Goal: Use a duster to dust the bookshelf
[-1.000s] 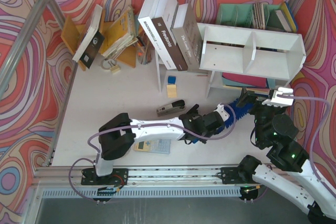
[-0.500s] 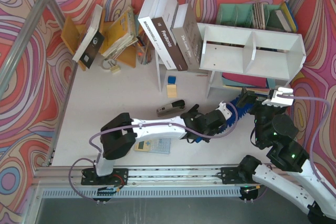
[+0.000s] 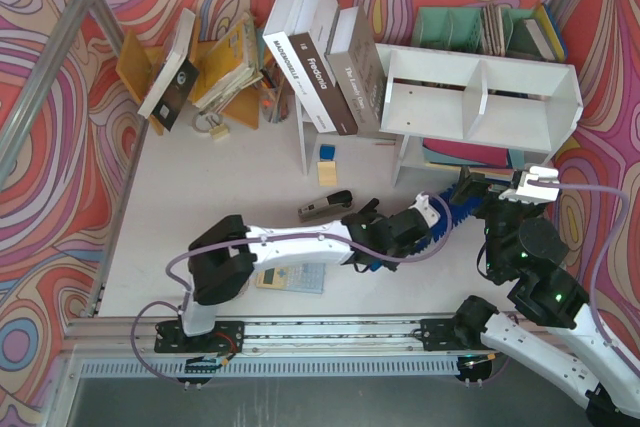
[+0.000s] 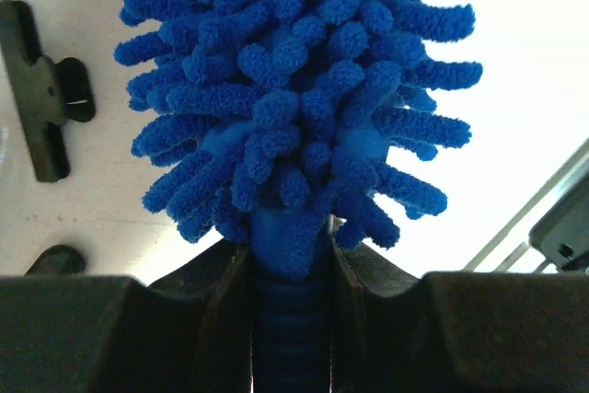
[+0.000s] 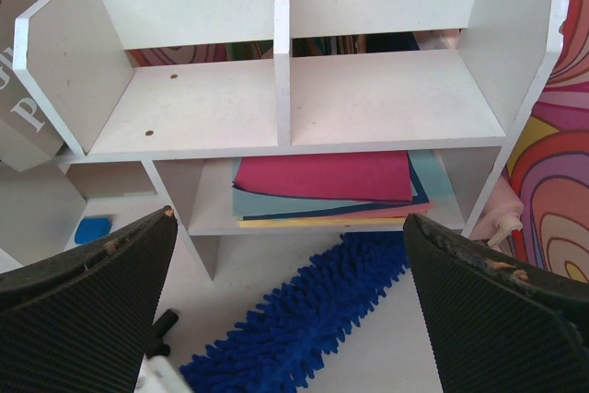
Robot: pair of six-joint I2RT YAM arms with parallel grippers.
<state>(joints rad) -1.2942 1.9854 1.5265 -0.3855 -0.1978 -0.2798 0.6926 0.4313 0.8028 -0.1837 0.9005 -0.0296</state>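
Far left of the left jaws, a dark stapler (image 3: 325, 205) lies on the table (image 3: 230, 177), low risk unless the arm swings back over it. The left gripper (image 4: 293, 269) is clamped tight on the duster (image 4: 294, 89), on the slim handle right where the fluffy head starts. The whole head sticks out ahead of the jaws and lies low, looks to rest on the table just in front of the bookshelf (image 5: 368, 98) lower tier, not in either cubby yet. Main worry: a long floppy head on a short grip, so when lifted it may droop, or the handle may twist in the jaws, and the sweep would miss the boards. The head needs to rise well above the jaws' current level; rising too close in, it would catch the shelf's front edge or the central divider and shove the unit back. Leaning books (image 3: 330, 57) stand ahead-left of the left jaws, and a wide swing could knock them over. Coloured sheets (image 5: 322, 181) in the lower tier sit just past the duster tip, and the chenille could drag them out. The right gripper (image 5: 290, 255) has its jaws wide apart, holding nothing, with the duster head below and between its fingers and the shelf ahead. The arms are close, so a clash is likely if the left lifts straight up.
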